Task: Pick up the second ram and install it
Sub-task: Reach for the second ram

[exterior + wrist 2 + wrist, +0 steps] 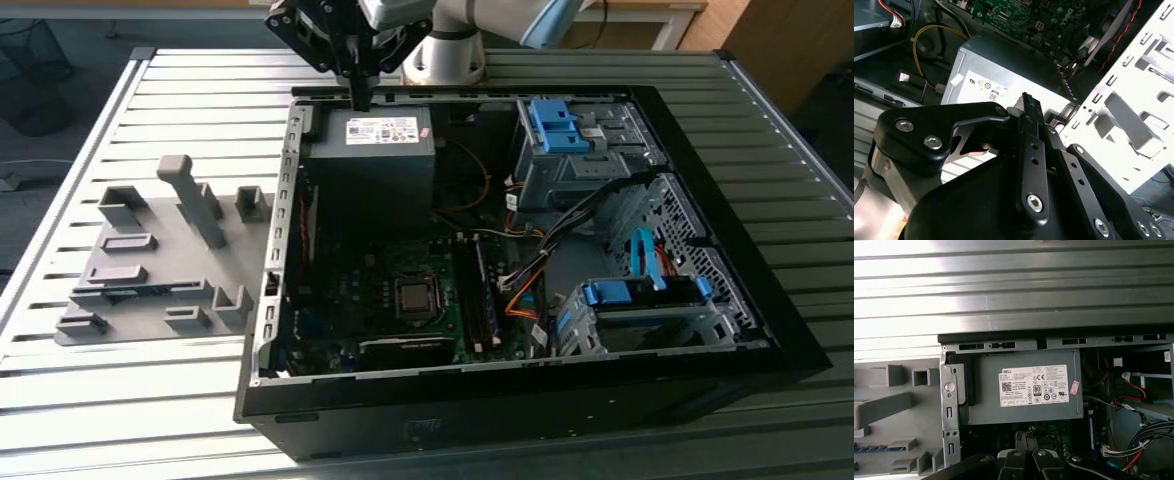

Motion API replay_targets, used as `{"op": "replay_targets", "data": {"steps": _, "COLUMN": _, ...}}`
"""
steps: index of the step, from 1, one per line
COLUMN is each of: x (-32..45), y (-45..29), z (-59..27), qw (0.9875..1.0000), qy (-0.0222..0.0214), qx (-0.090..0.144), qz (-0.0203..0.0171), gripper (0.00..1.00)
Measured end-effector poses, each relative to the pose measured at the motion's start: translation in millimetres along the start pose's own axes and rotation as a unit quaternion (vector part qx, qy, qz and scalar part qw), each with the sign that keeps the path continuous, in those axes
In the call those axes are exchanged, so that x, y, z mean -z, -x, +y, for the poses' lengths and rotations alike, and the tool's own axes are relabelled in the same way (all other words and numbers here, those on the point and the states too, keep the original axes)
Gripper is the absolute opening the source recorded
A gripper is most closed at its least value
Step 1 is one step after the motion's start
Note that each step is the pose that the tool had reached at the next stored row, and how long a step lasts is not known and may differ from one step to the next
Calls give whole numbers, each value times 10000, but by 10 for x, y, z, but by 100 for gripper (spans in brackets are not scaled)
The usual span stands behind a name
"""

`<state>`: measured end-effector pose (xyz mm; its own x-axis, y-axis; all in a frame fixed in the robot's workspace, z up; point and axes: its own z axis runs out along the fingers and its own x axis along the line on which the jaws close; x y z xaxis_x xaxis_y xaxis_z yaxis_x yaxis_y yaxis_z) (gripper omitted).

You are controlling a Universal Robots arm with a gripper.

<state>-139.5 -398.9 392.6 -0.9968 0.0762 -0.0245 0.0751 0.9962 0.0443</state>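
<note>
Sunlit slatted metal table (120,400)

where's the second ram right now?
On the exterior view's left: the second ram sits on the grey fixture, outside the case, near the fixture's front edge.

Thin blue-green ram (138,292) in grey fixture (147,235)

The arm (497,14) bends over from its base; gripper (360,99) hangs pointing straight down; fingers (1032,108) pressed together, tip to tip.
</note>
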Motion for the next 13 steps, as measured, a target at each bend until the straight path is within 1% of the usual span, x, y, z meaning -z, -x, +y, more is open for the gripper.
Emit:
{"op": "replay_targets", "data": {"steps": 8, "x": -2, "y": -17, "z": -1, "qw": 10000, "qy": 0, "qx": 0, "qz": 0, "gripper": 11}}
{"op": "replay_targets", "data": {"steps": 10, "x": -24, "y": -60, "z": -6, "qw": 10000, "qy": -1, "qx": -1, "qz": 19, "gripper": 11}}
{"op": "replay_targets", "data": {"steps": 13, "x": -26, "y": -66, "z": -6, "qw": 10000, "qy": -1, "qx": -1, "qz": 21, "gripper": 11}}
